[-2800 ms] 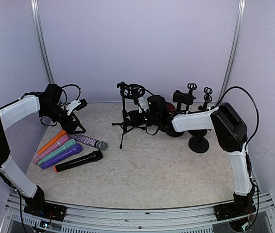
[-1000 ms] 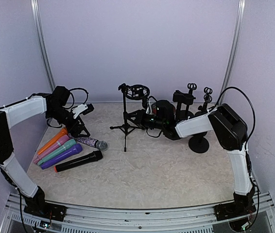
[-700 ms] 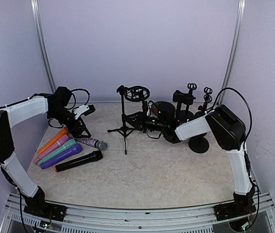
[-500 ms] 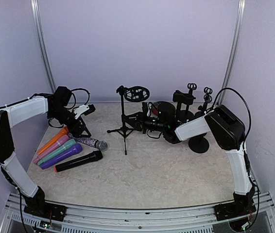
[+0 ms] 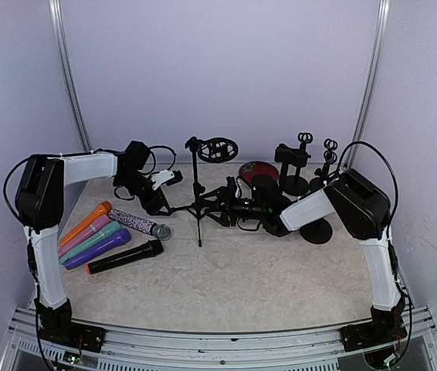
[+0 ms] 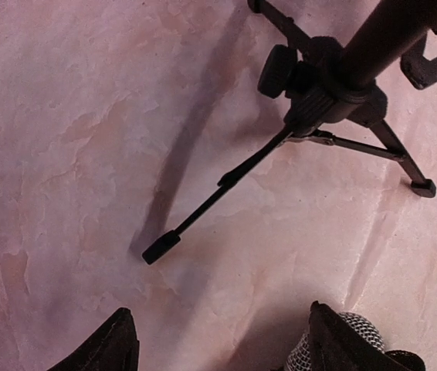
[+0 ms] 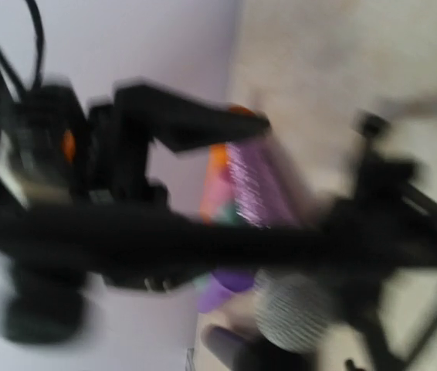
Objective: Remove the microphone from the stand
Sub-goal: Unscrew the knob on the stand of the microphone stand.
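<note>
The black tripod stand (image 5: 197,197) is upright at mid-table, and its ring holder (image 5: 217,147) at the top looks empty. Several microphones lie flat to its left; the nearest is a glittery one (image 5: 135,223) with a mesh head (image 5: 161,231). My left gripper (image 5: 164,205) hangs open by the stand's left leg (image 6: 218,185), with bare table between its fingers (image 6: 118,344). The mesh head (image 6: 365,328) is beside its right finger. My right gripper (image 5: 220,210) is at the lower pole (image 7: 226,239); blur hides its jaws.
Orange (image 5: 86,222), pink, green, purple (image 5: 96,248) and black (image 5: 126,256) microphones lie in a row at the left. More stands (image 5: 292,158) and a round base (image 5: 316,230) crowd the back right. A red disc (image 5: 259,168) lies behind the right arm.
My left arm has swung right, from beside the microphones to the stand's left leg. The right gripper has sunk lower along the pole. The stand has settled upright.
</note>
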You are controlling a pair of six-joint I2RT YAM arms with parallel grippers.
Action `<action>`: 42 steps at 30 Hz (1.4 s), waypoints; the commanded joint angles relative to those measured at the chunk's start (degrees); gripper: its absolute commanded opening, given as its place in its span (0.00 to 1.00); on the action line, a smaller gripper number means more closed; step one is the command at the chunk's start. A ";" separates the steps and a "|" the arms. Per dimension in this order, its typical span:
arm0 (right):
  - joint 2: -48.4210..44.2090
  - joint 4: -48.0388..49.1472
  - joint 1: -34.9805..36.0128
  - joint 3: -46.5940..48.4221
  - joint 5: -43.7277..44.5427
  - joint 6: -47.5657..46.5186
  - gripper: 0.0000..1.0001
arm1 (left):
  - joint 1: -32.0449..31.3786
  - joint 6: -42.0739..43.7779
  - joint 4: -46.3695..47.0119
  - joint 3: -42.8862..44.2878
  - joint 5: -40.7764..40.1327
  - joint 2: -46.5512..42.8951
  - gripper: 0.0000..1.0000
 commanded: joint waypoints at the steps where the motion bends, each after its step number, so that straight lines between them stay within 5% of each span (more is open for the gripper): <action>1: -4.07 1.69 -1.38 -4.91 -1.78 -5.07 0.67 | -0.59 2.32 2.28 3.25 -0.12 4.49 0.71; 5: -6.66 3.53 -2.08 -7.04 -2.13 -14.85 0.61 | -1.20 1.94 4.37 3.68 -0.32 7.56 0.67; 11: -9.85 -11.69 -2.08 -2.80 3.59 -42.42 0.57 | -1.43 0.10 7.63 4.73 -2.10 10.30 0.53; 17: -9.08 -8.98 -2.02 -3.16 4.13 -54.83 0.56 | -1.43 1.12 8.57 5.41 -1.89 11.78 0.43; 42: -3.09 0.40 0.96 1.51 6.28 -75.43 0.47 | -2.56 2.71 7.44 7.33 -3.71 14.12 0.38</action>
